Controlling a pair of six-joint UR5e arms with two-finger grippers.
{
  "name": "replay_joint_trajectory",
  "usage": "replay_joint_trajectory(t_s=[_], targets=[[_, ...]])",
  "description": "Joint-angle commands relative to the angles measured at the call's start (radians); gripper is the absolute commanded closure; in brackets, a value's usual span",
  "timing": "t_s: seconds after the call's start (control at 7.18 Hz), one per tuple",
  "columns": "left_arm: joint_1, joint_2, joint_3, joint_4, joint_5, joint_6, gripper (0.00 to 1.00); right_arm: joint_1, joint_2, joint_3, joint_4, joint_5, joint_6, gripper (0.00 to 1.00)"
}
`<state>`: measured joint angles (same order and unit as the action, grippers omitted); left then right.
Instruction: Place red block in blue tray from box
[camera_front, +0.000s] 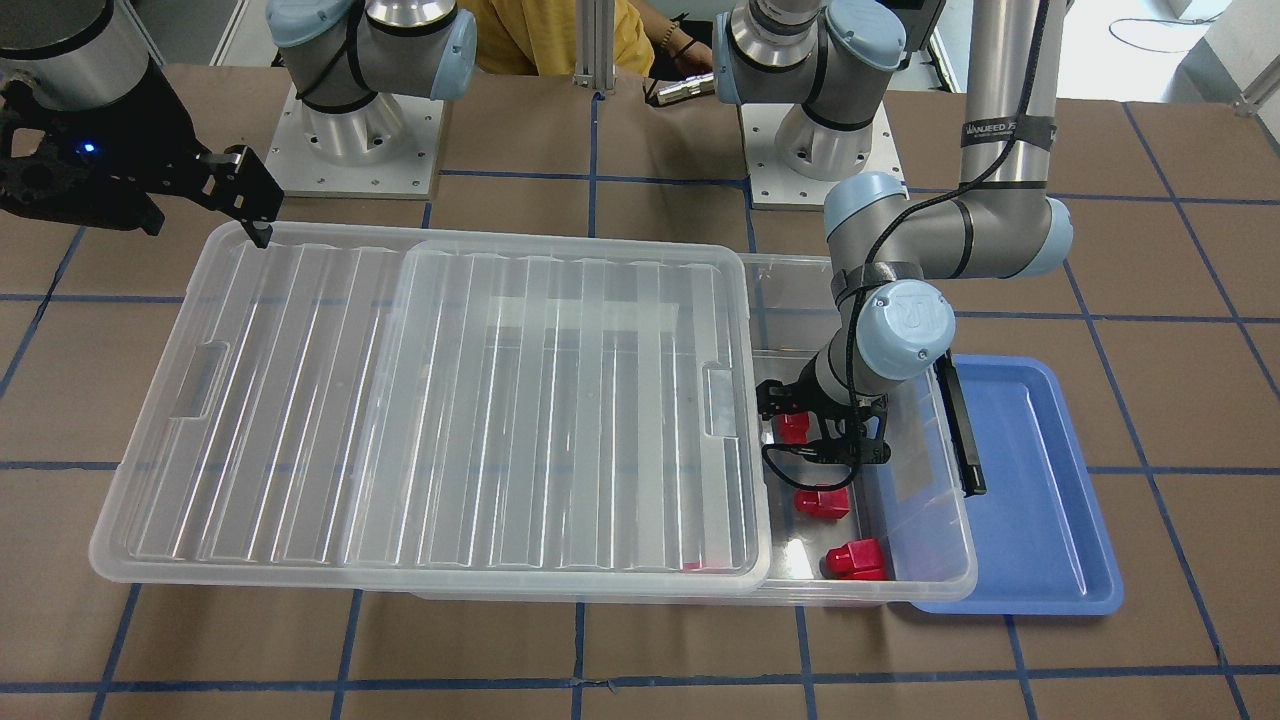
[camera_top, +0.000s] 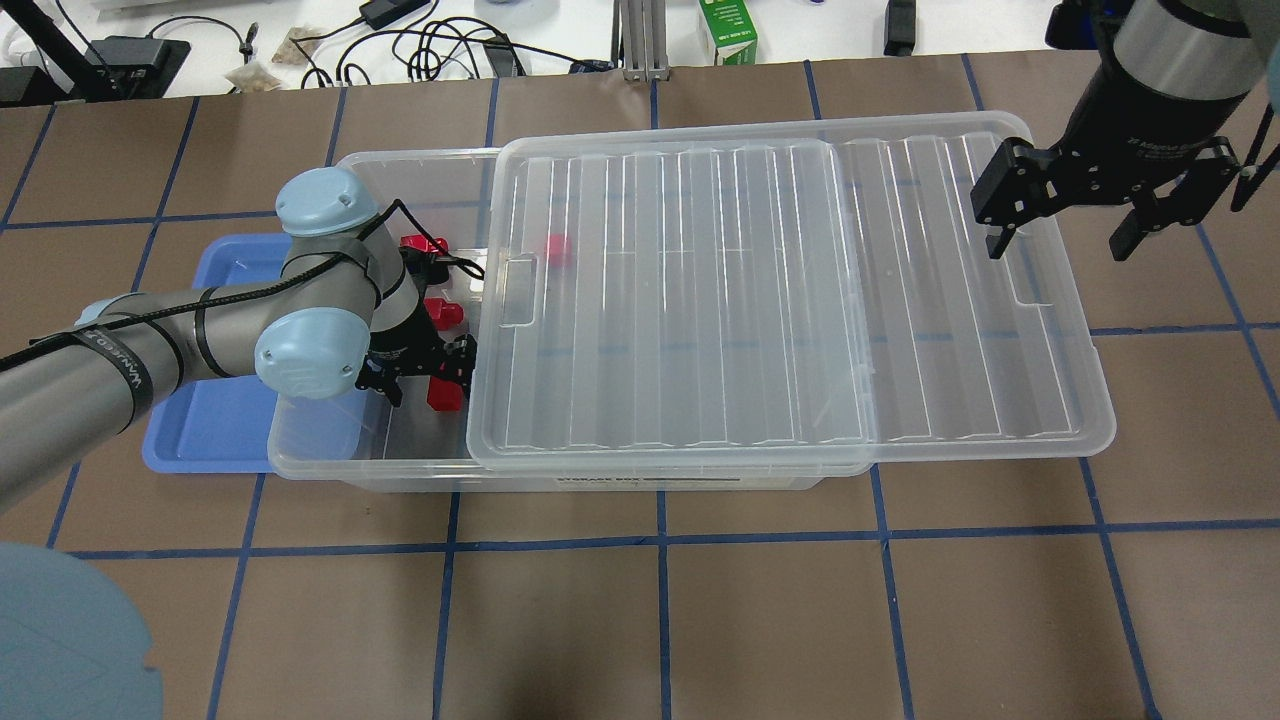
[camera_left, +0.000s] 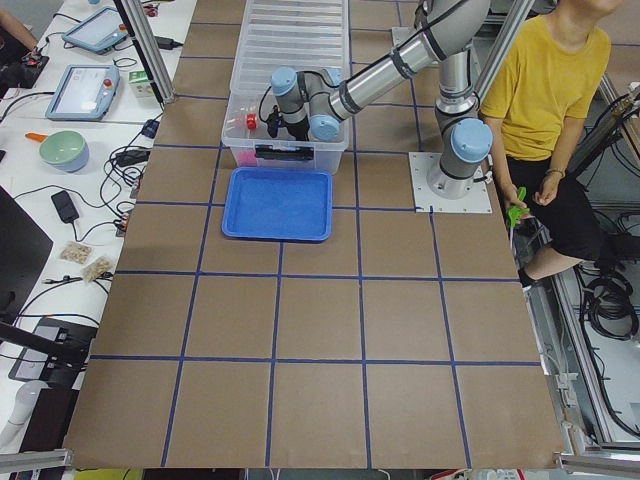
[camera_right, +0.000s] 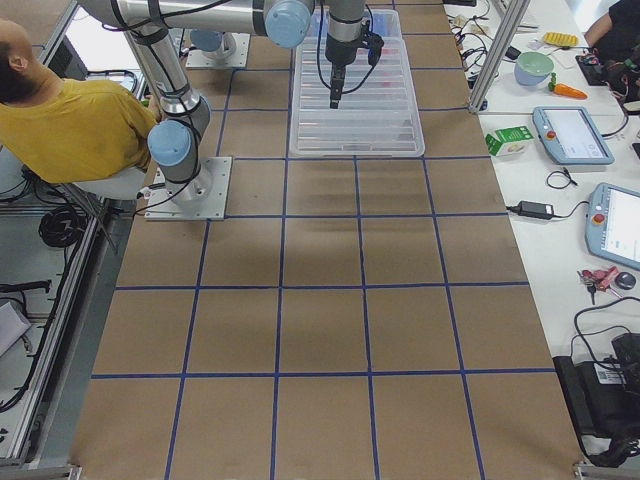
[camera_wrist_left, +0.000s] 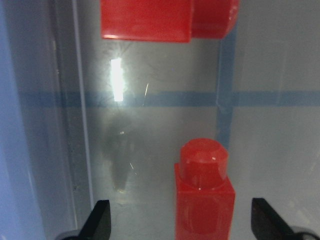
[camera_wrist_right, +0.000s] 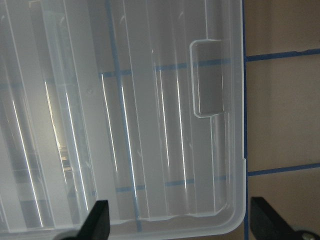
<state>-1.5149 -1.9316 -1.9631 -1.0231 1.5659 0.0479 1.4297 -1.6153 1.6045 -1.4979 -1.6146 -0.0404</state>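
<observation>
Inside the box (camera_top: 330, 468), the left pincer (camera_wrist_left: 182, 221) gapes wide around a red block (camera_wrist_left: 204, 197).

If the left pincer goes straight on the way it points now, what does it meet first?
Most likely the red block framed by the open left pincer, inside the box; depth is unclear.

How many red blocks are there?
3 red blocks in the box's open end: one below the left gripper, one midway, one farthest from the robot. A blurred red shape under the lid may be a fourth.
</observation>
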Motion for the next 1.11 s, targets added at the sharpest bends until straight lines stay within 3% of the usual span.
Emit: replay_joint_trajectory(t_s=[0.0,0.14,0.42,0.84,0.97], targets=[[-0.001,0.002,0.004,0.000,0.003,0.007,0.47,0.000,0.000,0.000,-0.002,-0.002,0.001,0.00],[-0.001,0.012,0.012,0.000,0.000,0.009,0.74,0.000,0.000,0.000,-0.002,-0.004,0.001,0.00],[-0.002,0.020,0.012,-0.002,-0.003,0.007,0.95,0.000,0.000,0.000,-0.004,-0.004,0.001,0.00],[-0.001,0.063,0.055,-0.029,-0.009,0.006,0.98,0.000,0.000,0.000,-0.004,-0.001,0.005,0.00],[0.001,0.087,0.102,-0.101,-0.007,0.006,0.99,0.000,0.000,0.000,-0.004,-0.001,0.005,0.00]])
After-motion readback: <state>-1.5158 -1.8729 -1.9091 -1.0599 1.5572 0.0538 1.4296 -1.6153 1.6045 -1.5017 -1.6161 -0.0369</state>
